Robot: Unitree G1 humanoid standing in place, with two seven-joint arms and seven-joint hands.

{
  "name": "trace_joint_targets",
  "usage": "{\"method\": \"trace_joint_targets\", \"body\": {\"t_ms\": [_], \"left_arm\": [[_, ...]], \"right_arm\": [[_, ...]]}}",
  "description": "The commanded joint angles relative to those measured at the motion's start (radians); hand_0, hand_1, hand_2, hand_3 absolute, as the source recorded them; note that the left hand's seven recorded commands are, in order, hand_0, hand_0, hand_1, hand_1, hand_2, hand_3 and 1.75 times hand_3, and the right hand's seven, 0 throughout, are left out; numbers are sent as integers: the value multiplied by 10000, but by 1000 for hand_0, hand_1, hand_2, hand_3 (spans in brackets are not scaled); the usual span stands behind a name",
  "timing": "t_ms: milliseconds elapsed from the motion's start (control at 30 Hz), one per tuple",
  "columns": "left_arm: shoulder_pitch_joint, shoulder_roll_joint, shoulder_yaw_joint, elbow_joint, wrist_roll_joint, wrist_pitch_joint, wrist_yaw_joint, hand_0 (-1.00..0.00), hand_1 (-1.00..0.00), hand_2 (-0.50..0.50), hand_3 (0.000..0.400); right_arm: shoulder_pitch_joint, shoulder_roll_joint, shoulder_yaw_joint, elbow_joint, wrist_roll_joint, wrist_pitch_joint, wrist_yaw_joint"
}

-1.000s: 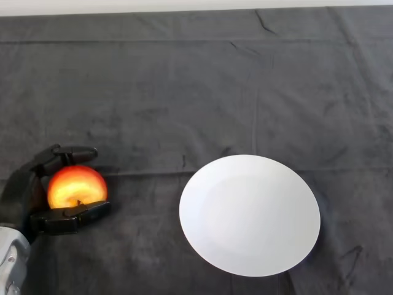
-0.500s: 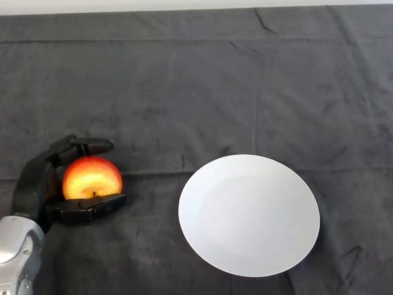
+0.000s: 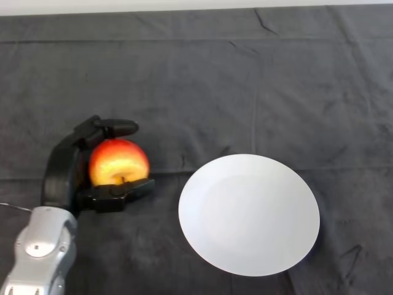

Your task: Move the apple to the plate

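A red and yellow apple [image 3: 118,161] sits inside my black left hand [image 3: 63,175], at the left of the table. The fingers curl over its far side and the thumb closes under its near side. A round white plate [image 3: 249,212] lies flat on the dark cloth to the right of the apple, with a gap of bare cloth between them. My silver-grey forearm [image 3: 42,255] comes in from the lower left corner.
The dark cloth [image 3: 202,92] covers the whole table, with creases running across it. The table's far edge [image 3: 196,6] runs along the top of the view.
My hand has carried the apple to the right and a little farther from me, closer to the plate. More of the forearm is in view. The plate has not moved.
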Motion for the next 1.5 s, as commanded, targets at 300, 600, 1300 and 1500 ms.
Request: {"method": "trace_joint_targets", "body": {"t_ms": [300,600,1300,1500], "left_arm": [[-138,-147,-1370,-841,400,-924,1376,-1000,-1000,0,400],[-387,-315,-3051,-859,766,-1683,2630,-1000,-1000,0,400],[-2006,-700,-6633,1739,521,-3492,3801,-1000,-1000,0,400],[-2316,-630,-7230,2306,133,-3824,3651,-1000,-1000,0,400]], "right_arm": [[-11,-209,-55,118,0,40,9],[-11,-209,-55,117,0,34,5],[-10,-212,-57,122,2,32,4],[-10,-213,-58,125,2,35,7]]}}
